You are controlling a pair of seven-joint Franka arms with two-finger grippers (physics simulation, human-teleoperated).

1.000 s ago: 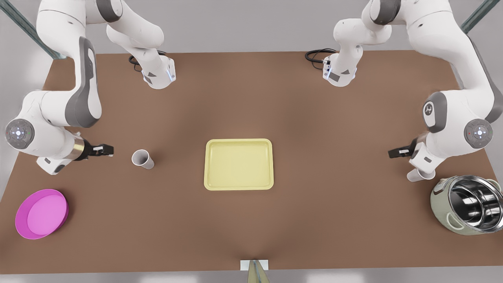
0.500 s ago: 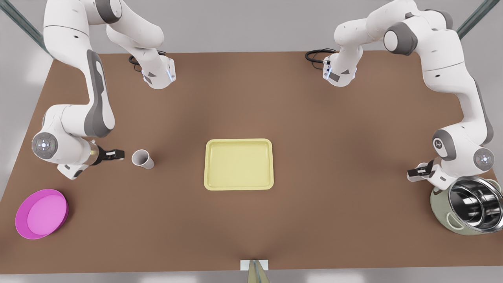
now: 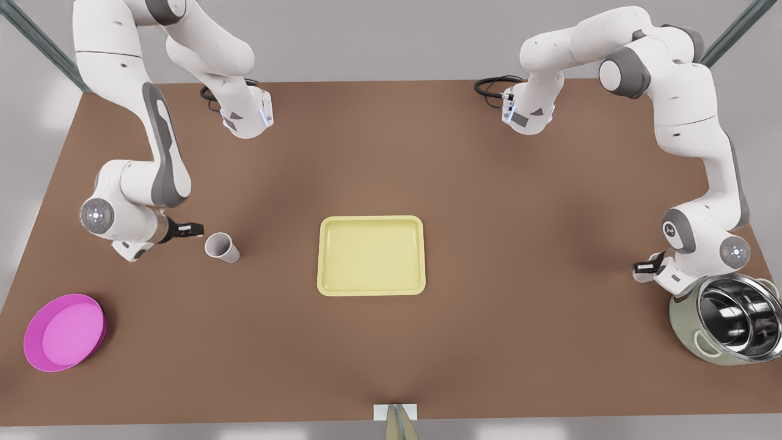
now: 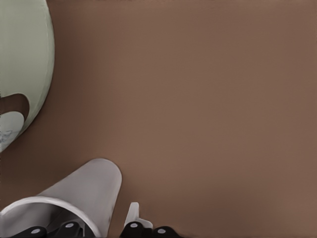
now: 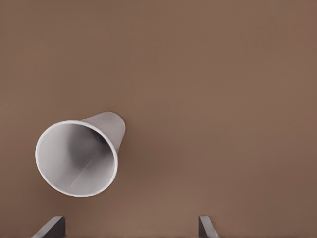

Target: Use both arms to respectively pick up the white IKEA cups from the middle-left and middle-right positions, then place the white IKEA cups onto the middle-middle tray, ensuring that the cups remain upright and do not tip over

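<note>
Looking at your right gripper on the front view's left: it sits just beside one white cup, jaws spread wide and touching nothing, the cup upright on the table ahead of its fingertips. Your left gripper is down by the steel-lined pot; the other cup sits right at its fingers, but you can't tell if they're clamped on it. The tray sits mid-table, well apart from both.
</note>
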